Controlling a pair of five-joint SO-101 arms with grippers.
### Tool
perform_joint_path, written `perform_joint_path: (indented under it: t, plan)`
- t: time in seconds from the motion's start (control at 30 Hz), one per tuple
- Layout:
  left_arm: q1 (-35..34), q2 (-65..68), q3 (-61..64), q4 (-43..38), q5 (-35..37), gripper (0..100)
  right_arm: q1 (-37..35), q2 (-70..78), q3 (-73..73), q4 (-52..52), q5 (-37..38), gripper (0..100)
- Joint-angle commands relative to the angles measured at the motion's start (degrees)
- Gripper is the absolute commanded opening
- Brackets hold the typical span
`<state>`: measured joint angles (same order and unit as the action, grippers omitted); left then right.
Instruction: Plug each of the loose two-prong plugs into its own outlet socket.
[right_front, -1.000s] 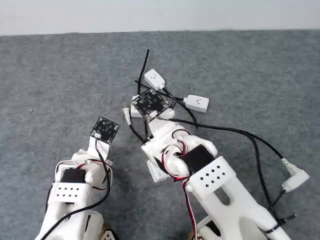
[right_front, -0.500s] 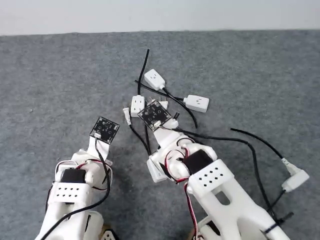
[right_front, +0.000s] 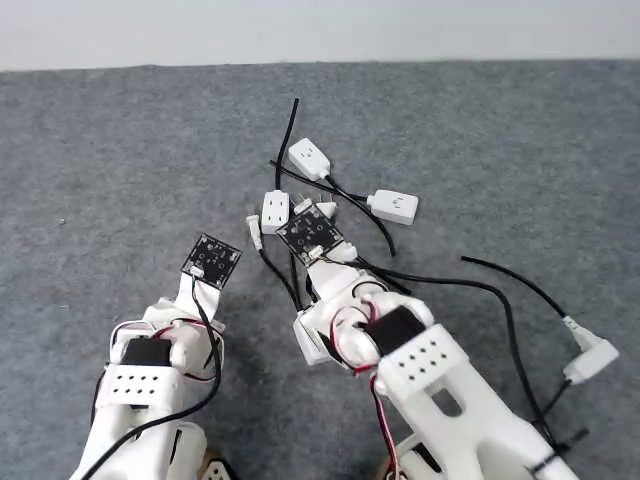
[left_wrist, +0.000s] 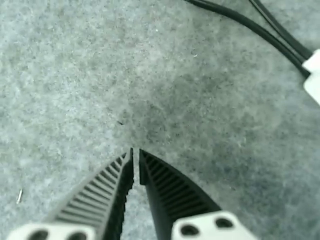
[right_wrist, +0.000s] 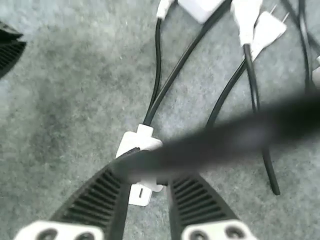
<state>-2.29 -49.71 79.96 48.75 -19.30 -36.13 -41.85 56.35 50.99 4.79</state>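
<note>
My right gripper (right_wrist: 147, 172) hangs low over the grey carpet, nearly shut, with a black cord between its ribbed fingers (right_wrist: 107, 195). A blurred black cable (right_wrist: 240, 132) crosses close in front and hides the fingertips. Beyond it lie two loose two-prong plugs (right_wrist: 267, 27) and a white socket (right_wrist: 200, 6). In the high view, three white sockets (right_front: 275, 209), (right_front: 308, 157), (right_front: 394, 205) sit just past the right arm (right_front: 400, 340). Another plug (right_front: 590, 357) lies far right. My left gripper (left_wrist: 134, 154) is shut and holds nothing over bare carpet.
Black cords (right_front: 500, 300) loop across the carpet to the right of the right arm. A small white plug (right_front: 254, 232) lies between the two arms. The left arm (right_front: 150, 370) sits at the lower left. Open carpet spreads to the left and far side.
The right arm has drawn back toward the near edge, uncovering the nearest socket. The right arm's own cable has shifted. The left arm has not moved.
</note>
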Motion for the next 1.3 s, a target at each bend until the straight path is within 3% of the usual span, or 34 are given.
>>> perform_joint_path:
  t: [0.0, 0.4, 1.27]
  plan:
    - [-0.53, -0.97, -0.13, -0.79, -0.53, 2, -0.13, -7.34, 1.05, -1.10, -0.70, 0.8]
    - [-0.53, -0.97, -0.13, -0.79, -0.53, 2, -1.01, -11.30, 7.82, -9.45, -7.12, 0.8]
    - [-0.62, -0.70, -0.13, -0.79, -0.53, 2, -1.27, -4.09, 9.85, -13.49, -5.19, 0.8]
